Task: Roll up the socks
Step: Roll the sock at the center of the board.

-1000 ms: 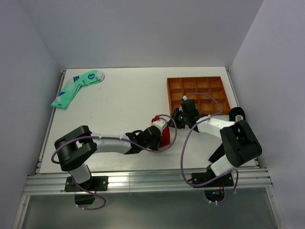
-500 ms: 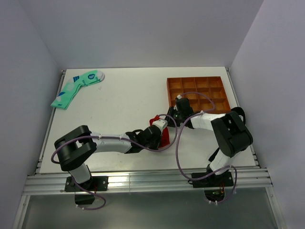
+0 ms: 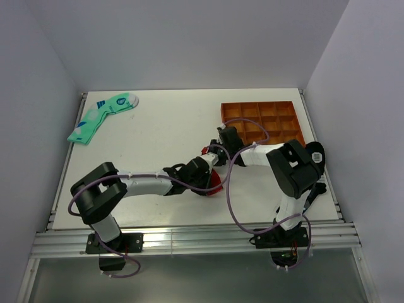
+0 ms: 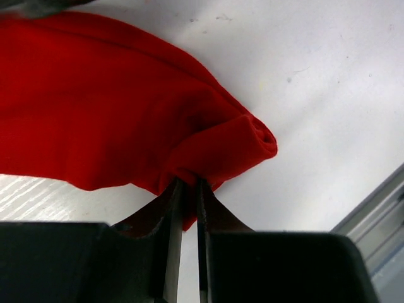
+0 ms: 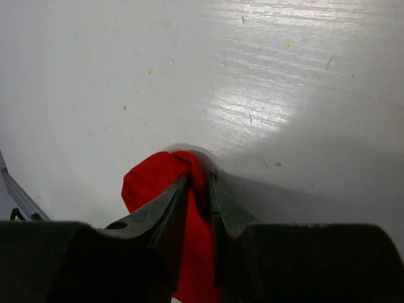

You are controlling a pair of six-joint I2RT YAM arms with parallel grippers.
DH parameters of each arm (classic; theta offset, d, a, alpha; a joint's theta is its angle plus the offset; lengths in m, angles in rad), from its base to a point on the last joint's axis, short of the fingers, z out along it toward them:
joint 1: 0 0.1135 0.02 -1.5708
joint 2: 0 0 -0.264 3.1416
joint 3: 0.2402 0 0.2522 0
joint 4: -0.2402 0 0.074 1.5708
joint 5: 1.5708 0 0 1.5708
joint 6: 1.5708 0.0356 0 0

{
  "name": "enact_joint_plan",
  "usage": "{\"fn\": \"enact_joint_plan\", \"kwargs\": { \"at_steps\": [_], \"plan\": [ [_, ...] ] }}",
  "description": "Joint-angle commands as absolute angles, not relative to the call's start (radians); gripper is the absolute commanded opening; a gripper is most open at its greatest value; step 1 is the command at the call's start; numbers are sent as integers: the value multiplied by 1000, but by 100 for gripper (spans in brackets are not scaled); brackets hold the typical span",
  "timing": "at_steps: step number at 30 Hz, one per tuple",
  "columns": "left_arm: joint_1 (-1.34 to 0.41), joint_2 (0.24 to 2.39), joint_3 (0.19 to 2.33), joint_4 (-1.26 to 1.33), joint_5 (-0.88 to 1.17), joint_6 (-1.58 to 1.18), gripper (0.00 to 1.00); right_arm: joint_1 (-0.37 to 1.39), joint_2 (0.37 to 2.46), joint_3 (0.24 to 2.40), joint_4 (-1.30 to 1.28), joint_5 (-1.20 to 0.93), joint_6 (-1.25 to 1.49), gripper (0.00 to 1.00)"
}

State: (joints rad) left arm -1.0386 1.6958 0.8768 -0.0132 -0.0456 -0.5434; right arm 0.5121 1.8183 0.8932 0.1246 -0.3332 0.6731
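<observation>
On table (image 3: 164, 126), red socks (image 4: 95, 95) inside left tool (image 4: 188, 187)

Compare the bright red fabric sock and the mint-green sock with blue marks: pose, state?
Pose: the bright red fabric sock is bunched; the mint-green sock with blue marks lies flat. State: left gripper pinches the red sock, right gripper is part open around it; nothing touches the green sock. Place: red sock central, green sock far-left. Both are socks.

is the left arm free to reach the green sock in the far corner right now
Probably not yet: the way to the green sock looks open, but the left hand is shut on the red socks and would have to let go first.
</observation>
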Motion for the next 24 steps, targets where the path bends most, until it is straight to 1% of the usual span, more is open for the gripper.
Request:
{"fn": "enact_joint_plan", "kwargs": {
  "at_steps": [1, 2, 6, 9, 12, 13, 16, 22, 24],
  "plan": [
    [-968, 1717, 799, -201, 70, -522, 0, 485, 1810, 854, 159, -347, 689, 28],
    [-957, 1707, 792, -187, 124, -519, 0, 482, 1804, 851, 167, -365, 690, 29],
    [-916, 1709, 808, -216, 192, -497, 0, 479, 1784, 832, 199, -383, 698, 29],
    [-894, 1717, 827, -239, 219, -488, 0, 477, 1763, 798, 258, -400, 710, 32],
    [-888, 1710, 842, -265, 232, -480, 0, 476, 1737, 775, 288, -399, 710, 38],
    [-888, 1704, 841, -267, 236, -482, 0, 474, 1720, 770, 291, -384, 715, 43],
    [-888, 1680, 828, -268, 236, -486, 0, 468, 1689, 752, 308, -377, 718, 47],
    [-888, 1677, 808, -267, 242, -489, 0, 440, 1599, 704, 313, -325, 736, 49],
    [-888, 1678, 815, -275, 244, -485, 0, 431, 1543, 654, 354, -304, 752, 49]
  ]
}}
